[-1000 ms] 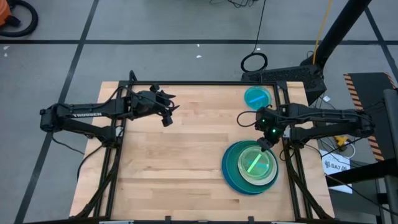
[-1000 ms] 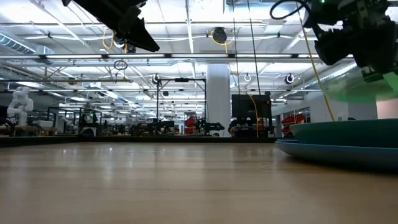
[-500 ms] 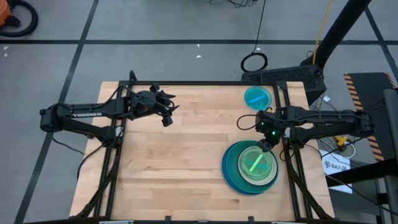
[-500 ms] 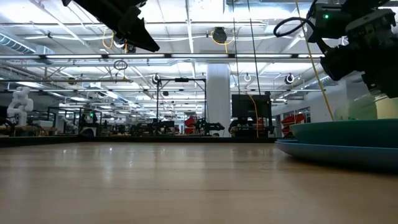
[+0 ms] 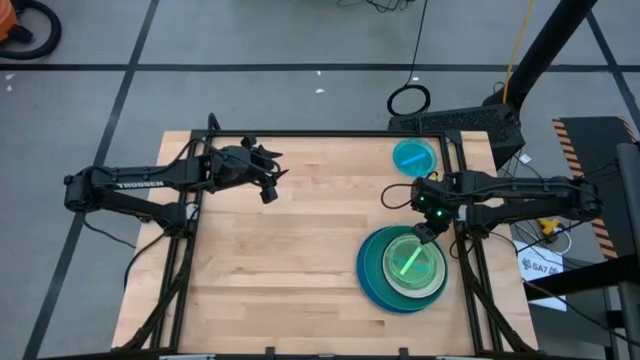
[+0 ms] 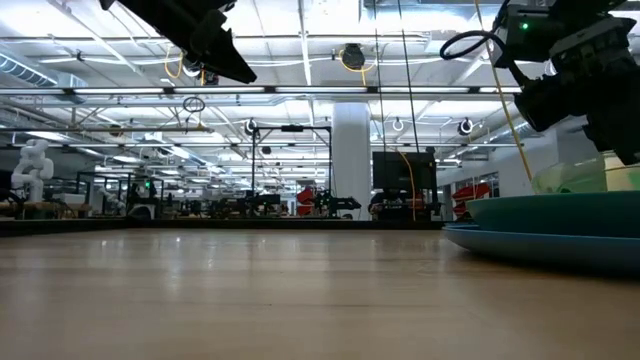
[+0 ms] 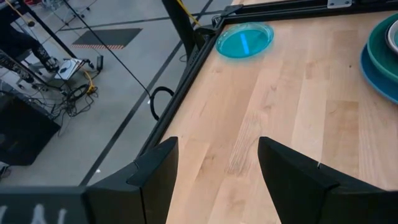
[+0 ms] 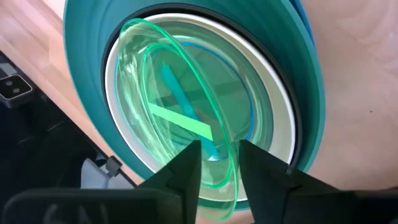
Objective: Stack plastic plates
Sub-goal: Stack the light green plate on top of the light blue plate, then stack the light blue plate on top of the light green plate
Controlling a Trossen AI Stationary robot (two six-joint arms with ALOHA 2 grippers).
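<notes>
Near the table's right edge stands a stack: a blue plate (image 5: 372, 291) underneath, a teal plate (image 5: 371, 258) on it, and a white plate (image 8: 283, 134) inside that. A translucent green plate (image 8: 174, 106) lies tilted on top, its raised rim between the fingers of my right gripper (image 8: 219, 171). That gripper is open and hangs over the stack's far edge (image 5: 428, 233). A translucent cyan plate (image 5: 413, 155) rests flat at the far right. My left gripper (image 5: 268, 190) waits open above the far left of the table. My right gripper has one finger (image 8: 186, 171) on each side of the green plate's raised rim (image 8: 229, 163), coming from above and the far side. I cannot tell whether they touch the rim. The plate's opposite part rests down in the stack.
Bare wood runs from the stack toward the table's left edge and near edge. A black frame rail (image 5: 330, 135) borders the far edge, and the arm bases stand at both sides.
My right gripper has come down a little over the stack with the green plate. The plate, which hung above the stack's rim in the low view, now sits lower and leans in the stack.
</notes>
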